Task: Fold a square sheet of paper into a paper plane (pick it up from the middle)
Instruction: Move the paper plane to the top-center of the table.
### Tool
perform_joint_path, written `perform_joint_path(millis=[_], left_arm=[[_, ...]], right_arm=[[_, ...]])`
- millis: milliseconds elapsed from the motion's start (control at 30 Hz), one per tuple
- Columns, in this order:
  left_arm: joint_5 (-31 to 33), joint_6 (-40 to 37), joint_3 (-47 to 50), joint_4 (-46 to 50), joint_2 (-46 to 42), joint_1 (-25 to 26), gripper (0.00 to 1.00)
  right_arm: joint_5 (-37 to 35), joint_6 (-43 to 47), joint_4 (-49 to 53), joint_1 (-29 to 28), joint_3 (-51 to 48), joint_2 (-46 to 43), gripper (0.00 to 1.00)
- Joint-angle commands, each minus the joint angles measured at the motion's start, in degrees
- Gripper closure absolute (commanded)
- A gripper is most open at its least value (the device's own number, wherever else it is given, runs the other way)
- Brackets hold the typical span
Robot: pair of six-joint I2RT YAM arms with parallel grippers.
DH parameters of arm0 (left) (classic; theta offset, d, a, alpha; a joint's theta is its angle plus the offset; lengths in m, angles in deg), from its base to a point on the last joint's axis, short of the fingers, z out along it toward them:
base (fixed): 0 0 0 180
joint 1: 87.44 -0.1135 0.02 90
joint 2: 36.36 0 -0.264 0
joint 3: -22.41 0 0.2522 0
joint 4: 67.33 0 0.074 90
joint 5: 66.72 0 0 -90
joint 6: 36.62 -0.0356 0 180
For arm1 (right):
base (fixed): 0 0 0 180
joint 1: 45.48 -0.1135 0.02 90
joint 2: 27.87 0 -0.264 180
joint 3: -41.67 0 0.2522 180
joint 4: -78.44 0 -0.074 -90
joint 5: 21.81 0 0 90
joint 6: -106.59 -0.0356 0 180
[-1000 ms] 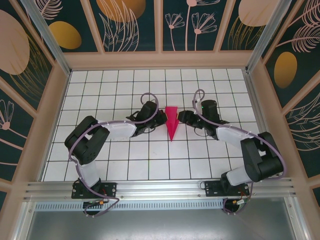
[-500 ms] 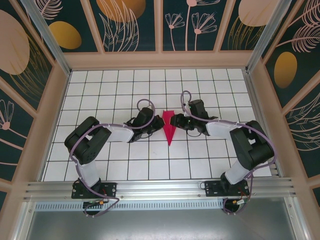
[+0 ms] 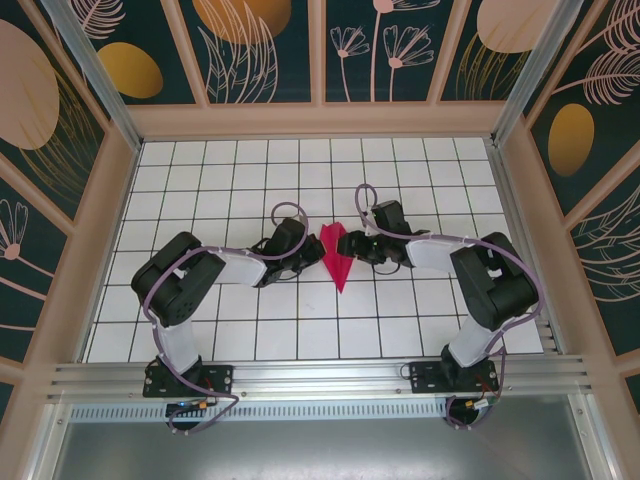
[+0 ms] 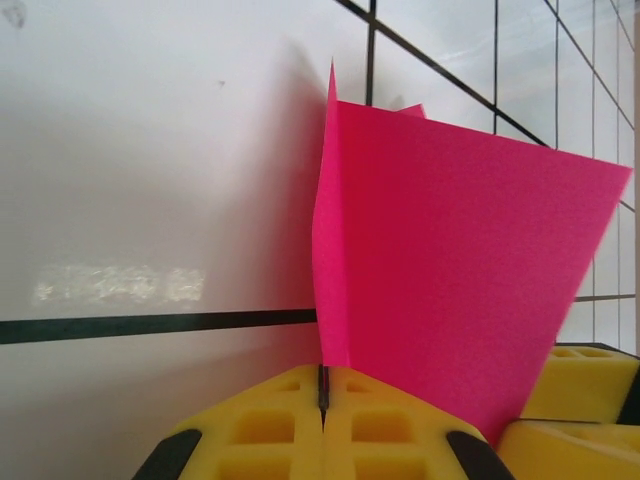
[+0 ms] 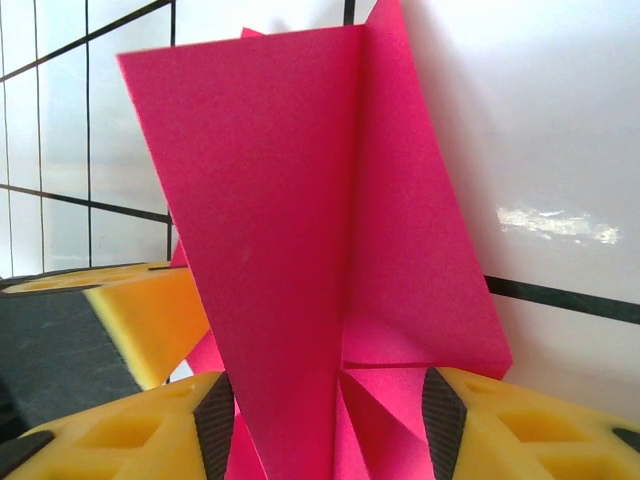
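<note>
Both arms are stretched low, met mid-counter; right elbow now folded tighter than before. Paper plane between them, nose toward 6 o'clock, clenched by left fingers; right fingers parted around it.

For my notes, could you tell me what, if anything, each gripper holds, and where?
Left gripper pinches the plane by a fold; right gripper stands open around it.

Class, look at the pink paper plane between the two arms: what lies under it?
The white gridded table lies under the paper plane, tiles and black lines showing around it. The patch directly below is covered by the paper, so contact cannot be judged.
</note>
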Motion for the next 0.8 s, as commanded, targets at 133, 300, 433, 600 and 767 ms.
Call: perform_joint_path(millis=[133, 300, 433, 600, 767], left_arm=[[0.0, 0.8, 0.6, -2.0, 1.0, -0.5, 1.0], [-0.5, 0.7, 0.6, -2.3, 0.6, -0.4, 1.0], [-0.5, 0.6, 0.4, -2.2, 0.5, -0.4, 1.0], [-1.2, 0.7, 0.5, -2.8, 0.9, -0.4, 1.0], [-2.6, 0.9, 0.5, -3.5, 0.3, -0.4, 1.0]], right_arm=[[2.0, 0.1, 2.1, -1.4, 0.9, -1.7, 0.41], [0.7, -1.6, 4.5, -2.4, -0.5, -2.9, 0.41], [0.9, -2.2, 5.2, -2.9, -1.0, -3.8, 0.42], [-0.5, -2.3, 6.6, -5.2, -0.7, -4.0, 0.41], [-2.9, -2.0, 7.8, -6.7, 0.3, -2.7, 0.39]])
